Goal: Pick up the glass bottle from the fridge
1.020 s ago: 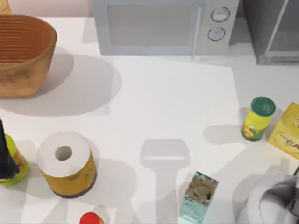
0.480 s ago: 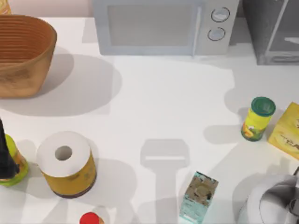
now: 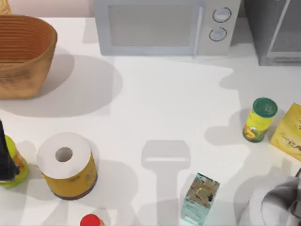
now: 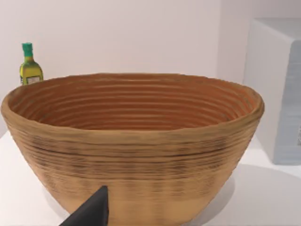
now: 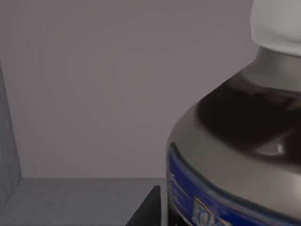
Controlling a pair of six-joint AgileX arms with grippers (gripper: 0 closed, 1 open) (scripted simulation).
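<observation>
- Glass bottle [image 5: 235,141], white-capped, stands inside grey fridge [image 3: 275,28] at surface's 1 o'clock, close before right wrist camera.
- Right fingers' state: cannot tell.
- Left arm [image 3: 5,155] parked at 9 o'clock; fingers' state unclear.
- White surface [image 3: 164,108] carries wicker basket [image 3: 23,52], microwave [image 3: 164,26].

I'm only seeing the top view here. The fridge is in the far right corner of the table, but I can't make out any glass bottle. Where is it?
Observer: The right wrist view has the glass bottle close up, upright against the plain grey inner wall of the fridge.
Operator: What marks it out?
Observer: A white cap, grey glassy shoulders, a dark band, and a blue label lower down.
Operator: And what does the left wrist camera face?
Observer: The woven basket, with a green-capped oil bottle standing behind its rim.
</observation>
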